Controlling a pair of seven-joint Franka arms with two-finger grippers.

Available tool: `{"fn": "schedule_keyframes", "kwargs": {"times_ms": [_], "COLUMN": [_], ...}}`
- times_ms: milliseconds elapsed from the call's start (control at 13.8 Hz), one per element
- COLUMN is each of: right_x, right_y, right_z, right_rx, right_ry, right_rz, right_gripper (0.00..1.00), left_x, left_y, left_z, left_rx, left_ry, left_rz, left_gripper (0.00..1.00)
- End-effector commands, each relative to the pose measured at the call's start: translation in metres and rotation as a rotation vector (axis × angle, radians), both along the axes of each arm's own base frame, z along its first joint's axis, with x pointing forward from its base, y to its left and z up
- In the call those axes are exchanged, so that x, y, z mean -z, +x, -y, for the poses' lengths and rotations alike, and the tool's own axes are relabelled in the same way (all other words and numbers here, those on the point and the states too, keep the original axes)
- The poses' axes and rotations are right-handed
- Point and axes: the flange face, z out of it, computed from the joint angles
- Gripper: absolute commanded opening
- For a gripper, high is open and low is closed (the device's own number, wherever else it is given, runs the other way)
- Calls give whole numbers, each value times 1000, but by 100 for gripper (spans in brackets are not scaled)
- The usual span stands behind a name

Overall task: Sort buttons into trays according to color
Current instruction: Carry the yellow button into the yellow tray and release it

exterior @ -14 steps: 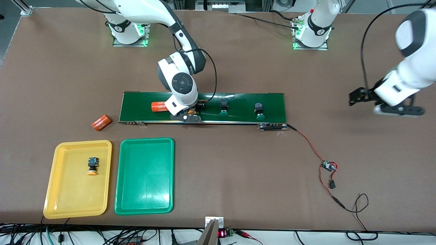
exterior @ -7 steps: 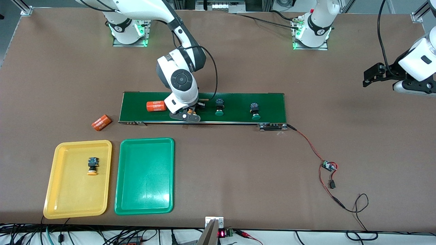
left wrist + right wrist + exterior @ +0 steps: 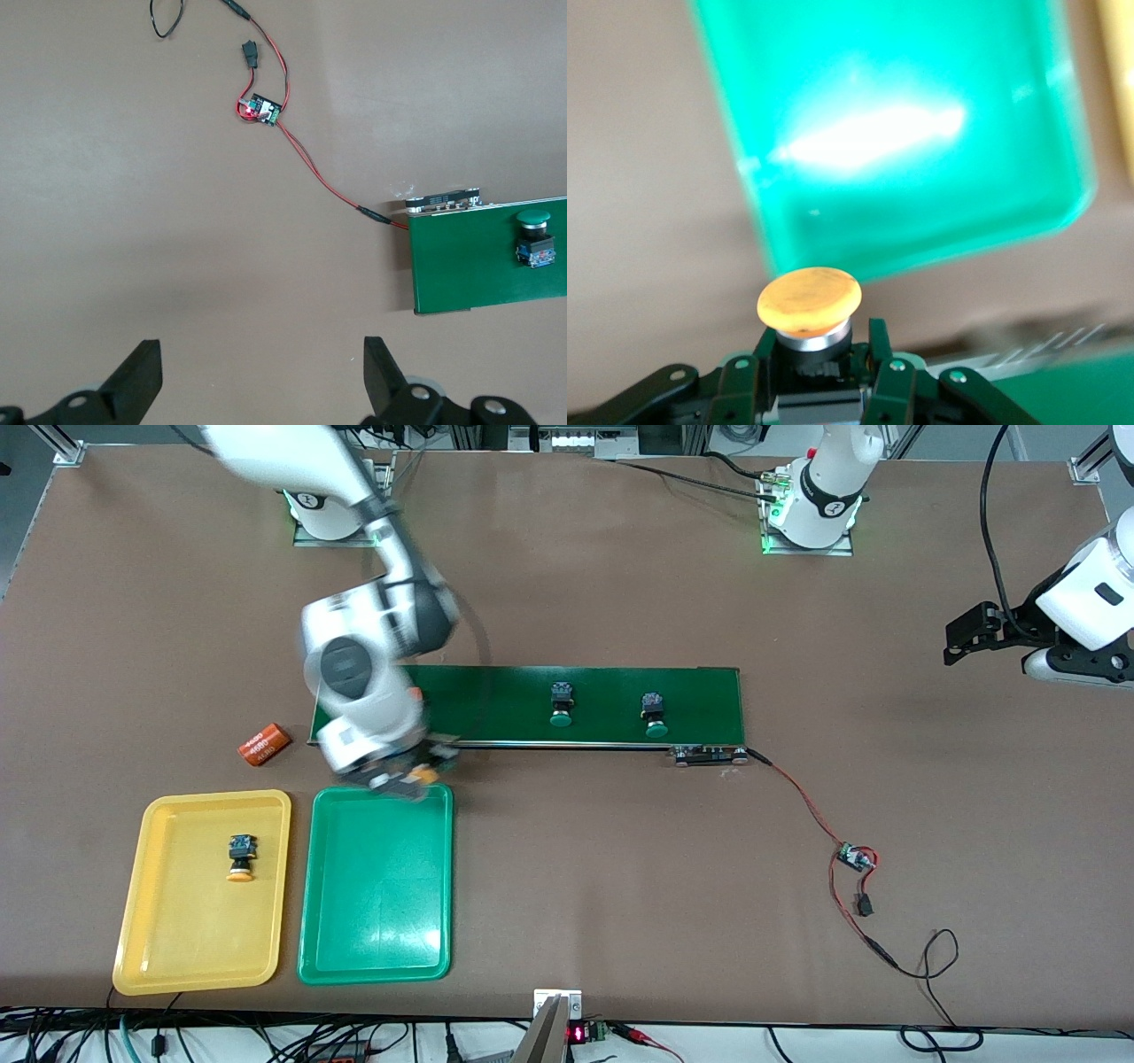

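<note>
Meanwhile, right tool (image 3: 409, 772) over the green tray's (image 3: 376, 948) rim nearest the conveyor belt (image 3: 496, 704), clamped on a yellow-orange button (image 3: 808, 299), cap outward, fingers (image 3: 888, 372) pressed against the black body. Second yellow-orange button (image 3: 239, 856) lay inside the yellow tray (image 3: 159, 965), toward its belt-side half. Two green buttons (image 3: 560, 704) (image 3: 654, 714) stood on the belt, well apart, one near the middle, the other closer to the left arm's end. Orange cylinder (image 3: 264, 744) rested on the worktop (image 3: 620, 886) just beside the belt's end toward the right arm. Left tool (image 3: 257, 376) waited spread wide, holding nothing, over bare worktop past the belt's end, near the red wire (image 3: 319, 173) and small circuit board (image 3: 262, 110).
</note>
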Motion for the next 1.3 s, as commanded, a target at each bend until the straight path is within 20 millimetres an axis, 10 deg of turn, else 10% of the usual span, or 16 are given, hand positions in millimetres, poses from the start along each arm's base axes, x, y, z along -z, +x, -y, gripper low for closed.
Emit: {"fn": "schedule_keyframes", "kwargs": {"times_ms": [0, 507, 1087, 1232], "right_x": [7, 29, 102, 110], "right_y": [32, 80, 105, 105], "right_z": [96, 307, 348, 348], "right_rx": [-134, -263, -292, -283], "right_ry": [-13, -75, -144, -144], "right_rz": [-2, 37, 149, 159], "right_gripper": [15, 15, 16, 44], "left_x": [-9, -15, -18, -19], "left_y": [4, 7, 7, 6], "left_z": [3, -4, 0, 0], "left_rx": [13, 2, 18, 16], "left_ry": [22, 23, 57, 57], "left_rz": [12, 27, 34, 31], "left_gripper": [100, 100, 100, 100]}}
